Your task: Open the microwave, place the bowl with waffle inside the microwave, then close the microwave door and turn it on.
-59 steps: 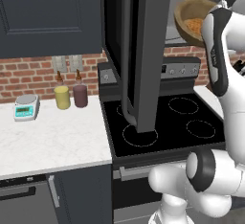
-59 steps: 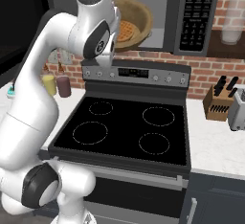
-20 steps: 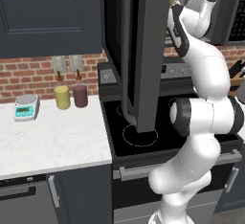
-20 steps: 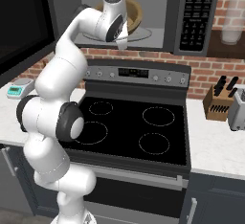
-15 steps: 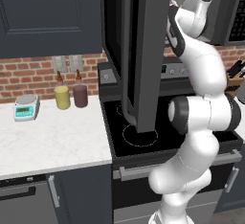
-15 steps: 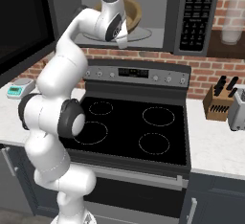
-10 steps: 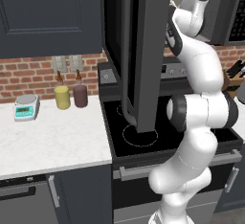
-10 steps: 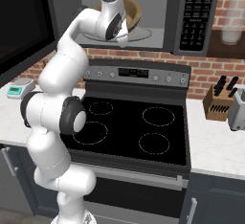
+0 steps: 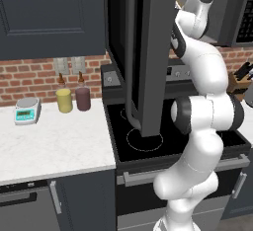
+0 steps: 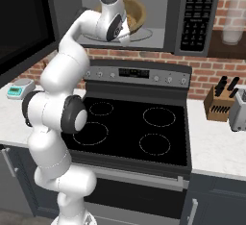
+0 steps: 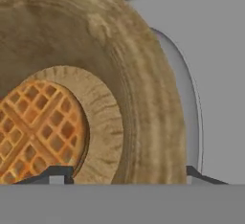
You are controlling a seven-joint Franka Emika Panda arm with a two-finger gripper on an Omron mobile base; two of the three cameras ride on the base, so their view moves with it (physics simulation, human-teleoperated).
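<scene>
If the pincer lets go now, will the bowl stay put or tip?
The bowl looks deep and tilted towards the front, so it would probably tip or rock as it settles. It sits over the round glass plate, which may be slippery. The waffle lies flat inside, unlikely to spill.

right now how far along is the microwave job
Done: the wide dark grey microwave door stands swung open. In hand: the small tan-brown wooden bowl with the golden waffle is inside the pale grey cavity of the large dark grey microwave, over the round glass plate, with the arm reaching in; whether the gripper has let go can't be told. Left: withdraw, close the door, turn it on.
</scene>
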